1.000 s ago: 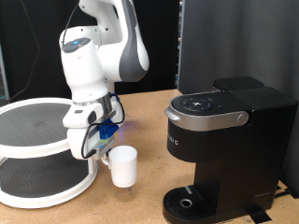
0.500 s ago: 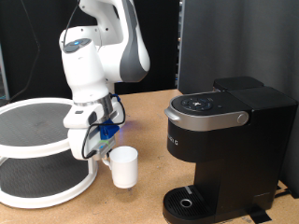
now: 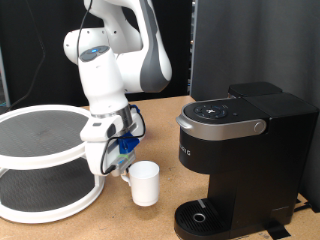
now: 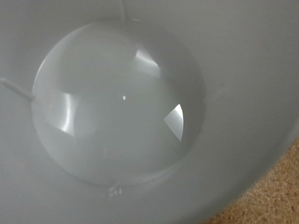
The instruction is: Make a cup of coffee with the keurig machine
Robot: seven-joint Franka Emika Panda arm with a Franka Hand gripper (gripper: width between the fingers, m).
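Cup [image 3: 146,183] between turntable [image 3: 45,160] and keurig machine [image 3: 236,160]

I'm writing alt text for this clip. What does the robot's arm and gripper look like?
The arm is glossy white with rounded, bulbous segments and dark grey sections at the joints. A small blue-ringed mark sits on one joint cap. Black cables loop beside the white wrist block, and a blue part shows near the gripper, whose fingers are mostly hidden.
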